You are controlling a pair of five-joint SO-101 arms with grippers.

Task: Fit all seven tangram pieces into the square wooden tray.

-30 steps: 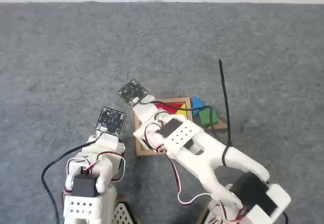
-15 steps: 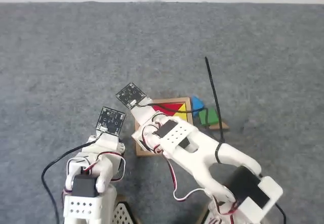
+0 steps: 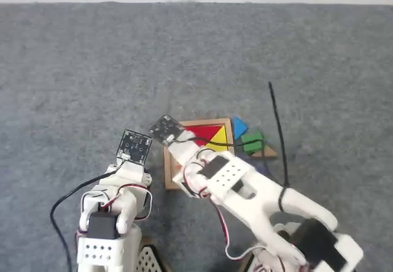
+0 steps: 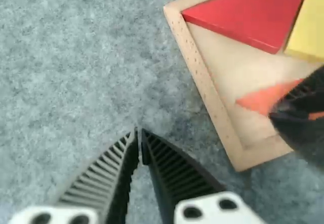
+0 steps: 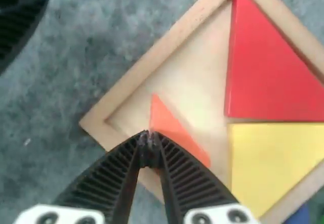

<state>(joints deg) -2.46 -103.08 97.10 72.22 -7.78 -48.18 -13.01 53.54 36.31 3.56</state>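
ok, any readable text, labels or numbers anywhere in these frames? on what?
No readable text anywhere.
Wooden tray: no print, just a row of small dots along the rim.
Red triangle, yellow piece, orange triangle: plain faces, no marks.
Left arm's circuit board and right arm's circuit board: light specks, too small to read.

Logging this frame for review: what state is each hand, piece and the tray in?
Left hand: shut, empty, above grey carpet.
Right hand: shut.
Square wooden tray: partly filled.
Large red triangle: seated in tray.
Large yellow triangle: seated in tray.
Small orange triangle: flat in tray, at right hand's tips.
Blue piece: outside tray.
Green piece: outside tray.
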